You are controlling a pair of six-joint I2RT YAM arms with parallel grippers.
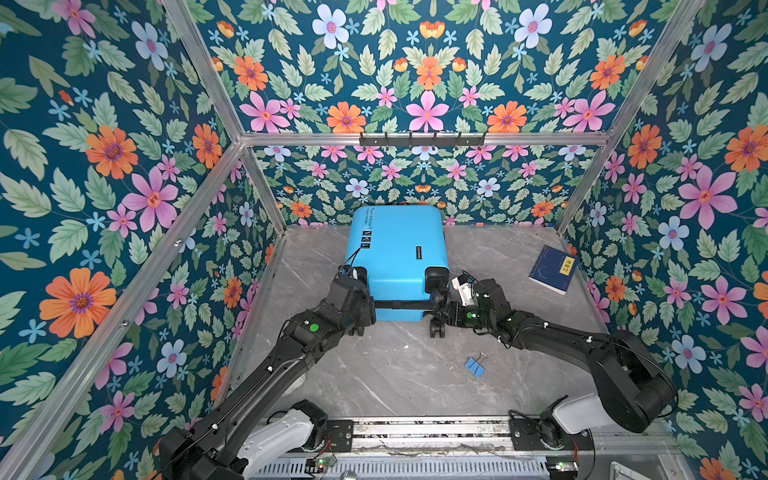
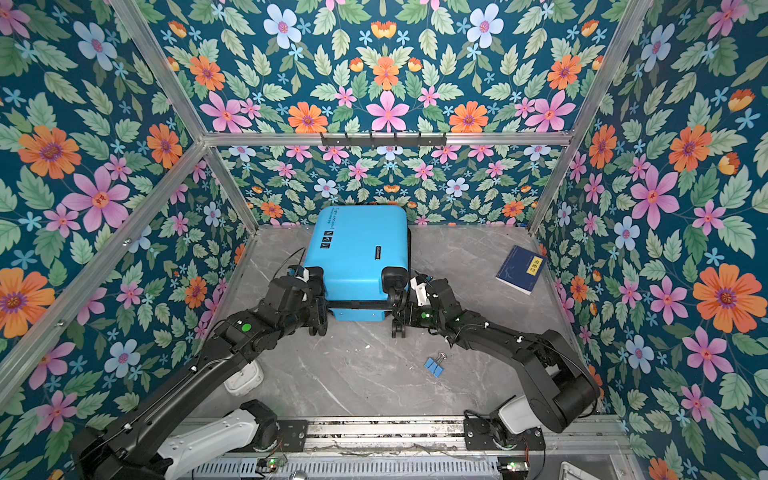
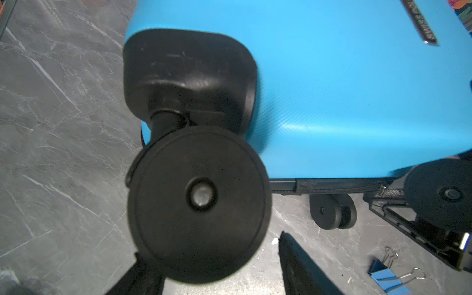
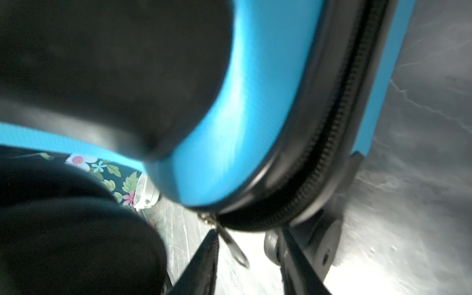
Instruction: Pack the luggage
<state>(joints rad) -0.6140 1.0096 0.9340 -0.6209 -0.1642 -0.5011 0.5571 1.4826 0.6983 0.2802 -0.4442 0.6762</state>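
Nearest, a blue binder clip [image 1: 474,368] is lying on the grey desk [image 1: 395,399]. Just beyond it, the left tool [image 3: 209,245] is standing open, its jaws apart either side of a black spinner wheel [image 3: 199,201] and clamping nothing that shows. The right tool [image 4: 249,242] is also sitting open, with a metal zipper pull [image 4: 236,251] hanging between its fingers.

The luggage [image 1: 397,253] is lying flat and closed, mid-desk toward the back wall. Its hard shell is looking stiff and slick, and probably light for its bulk, so the pull or the wheel housings are likely offering better purchase. Farther right, a dark-blue book [image 1: 554,269] is lying apart.
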